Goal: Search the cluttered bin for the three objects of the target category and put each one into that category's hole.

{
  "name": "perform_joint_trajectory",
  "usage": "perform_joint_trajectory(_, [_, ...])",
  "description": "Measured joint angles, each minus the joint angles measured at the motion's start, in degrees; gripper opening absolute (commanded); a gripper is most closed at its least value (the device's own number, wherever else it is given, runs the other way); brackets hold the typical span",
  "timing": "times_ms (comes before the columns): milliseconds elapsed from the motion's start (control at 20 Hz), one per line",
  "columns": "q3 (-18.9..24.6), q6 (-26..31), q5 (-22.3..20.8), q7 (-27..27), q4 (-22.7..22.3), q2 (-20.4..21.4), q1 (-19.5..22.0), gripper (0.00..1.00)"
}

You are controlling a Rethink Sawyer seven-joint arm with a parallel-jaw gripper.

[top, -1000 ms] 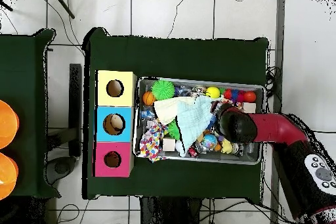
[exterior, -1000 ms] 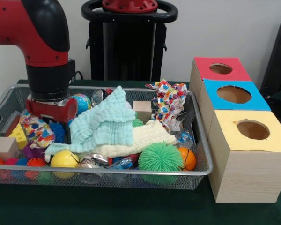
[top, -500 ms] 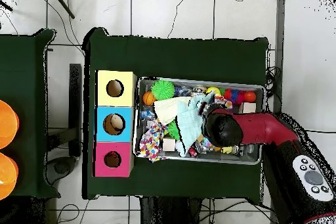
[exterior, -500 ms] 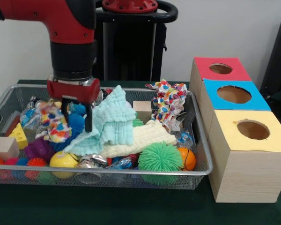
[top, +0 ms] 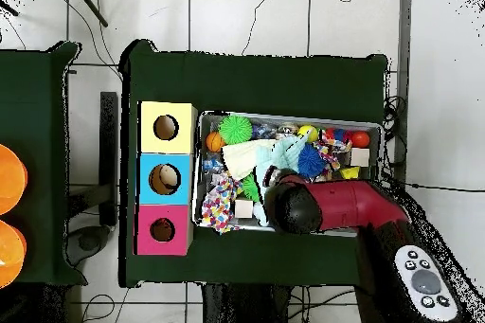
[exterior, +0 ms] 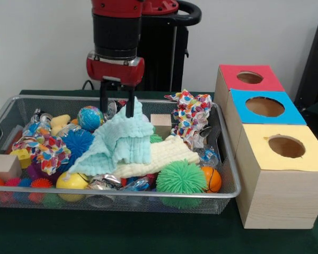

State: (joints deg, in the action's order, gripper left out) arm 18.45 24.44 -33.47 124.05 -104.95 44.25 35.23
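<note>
My gripper hangs open over the back middle of the wire bin. Its right finger is near the raised peak of a mint cloth, and nothing sits between the fingers. That cloth lies on a cream cloth. A patterned cloth lies at the bin's left, another at its back right. Three boxes with holes stand to the right: red, blue and yellow. In the overhead view the arm covers the gripper.
The bin also holds a green spiky ball, an orange ball, a yellow ball, a globe ball, a blue spiky ball, wooden blocks and foil wrappers. A dark chair stands at the right.
My gripper has risen out of the bin's left side and moved right to the mint cloth's peak. The left patterned cloth rose with it, then fell back; the globe ball shows again.
</note>
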Motion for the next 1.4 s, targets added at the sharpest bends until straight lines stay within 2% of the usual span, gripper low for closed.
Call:
perform_joint_trajectory(600, [-6.35, -1.12, 4.88, 0.39, -3.92, 1.45, -6.89, 1.0])
perform_joint_trajectory(1000, [-10.77, -5.49, 9.72, 0.86, -4.09, -0.02, -12.78, 1.0])
perform_joint_trajectory(1400, [-12.69, -6.48, 15.31, 0.86, -4.08, -1.6, -14.94, 1.0])
